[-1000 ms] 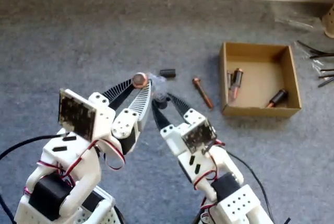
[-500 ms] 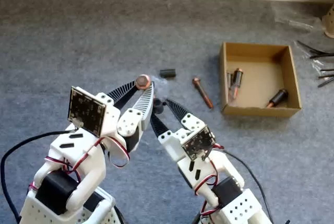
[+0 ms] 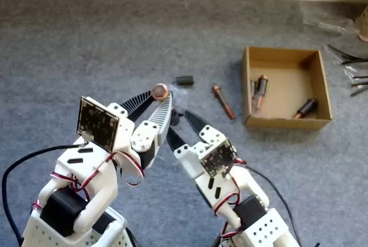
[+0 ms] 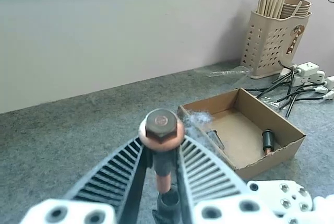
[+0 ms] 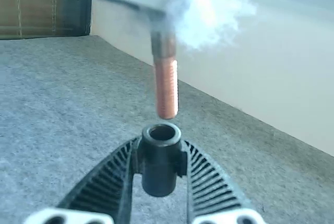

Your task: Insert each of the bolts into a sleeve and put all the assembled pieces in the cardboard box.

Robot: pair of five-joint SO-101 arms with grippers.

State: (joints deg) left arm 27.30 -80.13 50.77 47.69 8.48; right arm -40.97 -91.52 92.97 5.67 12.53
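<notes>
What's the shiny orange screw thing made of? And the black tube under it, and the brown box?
The bolt looks like metal with a coppery finish: it shines orange-pink and has fine threads. The sleeve below it is matte black, maybe plastic or dark-coated metal; I cannot tell which. The cardboard box is plain brown cardboard, with dull, thin walls.

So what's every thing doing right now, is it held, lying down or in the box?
left gripper, shut on held bolt.
held bolt, head up, tip just above held sleeve, not in yet.
right gripper, shut on held sleeve.
held sleeve, opening up, empty.
loose bolt, lying on table.
loose sleeve, lying on table.
cardboard box, open.
assembled pieces, two, lying inside box.
</notes>
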